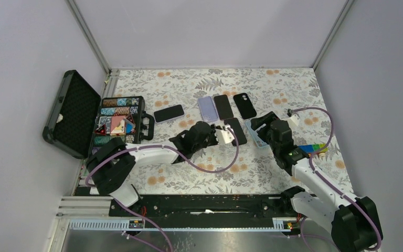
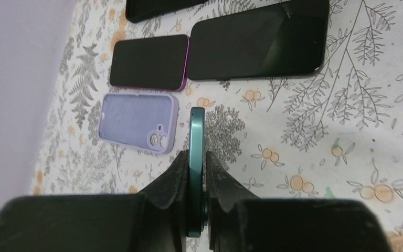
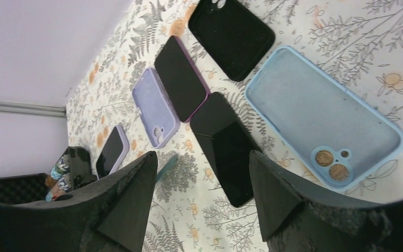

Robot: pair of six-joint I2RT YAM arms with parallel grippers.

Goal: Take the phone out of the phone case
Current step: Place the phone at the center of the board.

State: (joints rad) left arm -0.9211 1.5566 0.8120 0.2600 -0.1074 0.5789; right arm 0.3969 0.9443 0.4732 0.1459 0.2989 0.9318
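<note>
ITEM: teal phone [image 2: 197, 131]. Pinched by its two flat faces in the left gripper [image 2: 195, 161], near mid-table. It stands on edge, thin side up. Its long axis runs straight out from the fingers, and in the top view it points right. Whether its far end touches the cloth cannot be told.

Light blue phone case [image 3: 320, 126]: empty and apart from the phone, lying flat with its inside up and its camera cut-out nearest the right wrist. The right gripper [image 3: 202, 157] hangs over it with jaws spread and nothing between them.

Open room: a strip of bare floral tablecloth [image 2: 346, 157] lies under and ahead of the phone's tip, with wider bare cloth to the right in the left wrist view.

Neighbours:
- lilac case [image 2: 136, 118], empty, just left of the phone's tip
- purple-rimmed phone [image 2: 149, 60], screen up, beyond the lilac case
- large dark phone [image 2: 260, 42], ahead and to the right, with the blue case on its far side
- black case [image 3: 231, 37], further back
- another phone [image 1: 169, 112], lying alone to the left
- open black box [image 1: 120, 118] of patterned cases, at the left table edge
</note>
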